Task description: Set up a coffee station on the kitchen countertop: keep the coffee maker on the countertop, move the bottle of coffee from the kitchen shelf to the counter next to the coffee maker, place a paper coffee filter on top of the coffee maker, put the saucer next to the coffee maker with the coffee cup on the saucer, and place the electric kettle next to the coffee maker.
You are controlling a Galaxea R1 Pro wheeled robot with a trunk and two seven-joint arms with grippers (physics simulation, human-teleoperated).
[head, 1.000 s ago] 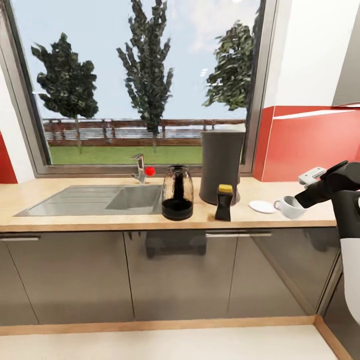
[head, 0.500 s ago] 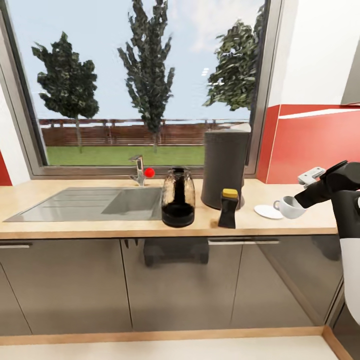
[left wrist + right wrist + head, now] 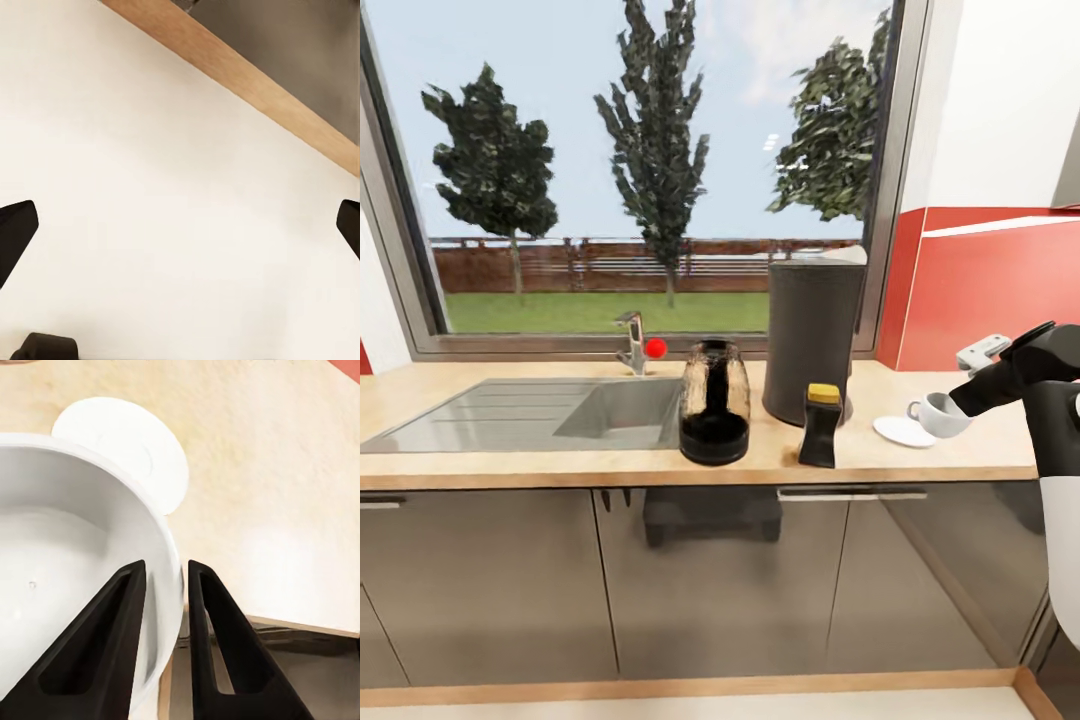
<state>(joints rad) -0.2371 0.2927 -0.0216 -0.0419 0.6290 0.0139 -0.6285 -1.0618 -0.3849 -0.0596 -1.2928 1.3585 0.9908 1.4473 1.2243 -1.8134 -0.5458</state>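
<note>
Cup (image 3: pixel 940 413) hangs in the air by the counter's (image 3: pixel 510 466) right end, above its front edge and just right of the saucer (image 3: pixel 903 431); the right gripper (image 3: pixel 963 398) has its two fingers nearly closed over the cup's wall, one finger (image 3: pixel 97 652) inside the bowl and the other outside. In the right wrist view the saucer lies bare on the wood beyond the cup's rim, so the cup-on-saucer step looks close but not yet done. Saucer sits to the right of the coffee maker (image 3: pixel 812 340), which stands toward the back edge by the window. Bottle (image 3: pixel 821 426) stands just in front of the maker near the front edge, and the kettle (image 3: pixel 713 403) stands to its left beside the sink (image 3: pixel 520 412), so those three placements look finished. I can make out a paper filter on the maker's top, so that step I judge done. Left gripper (image 3: pixel 180 232) is spread wide with nothing between its tips, pointing at pale floor.
</note>
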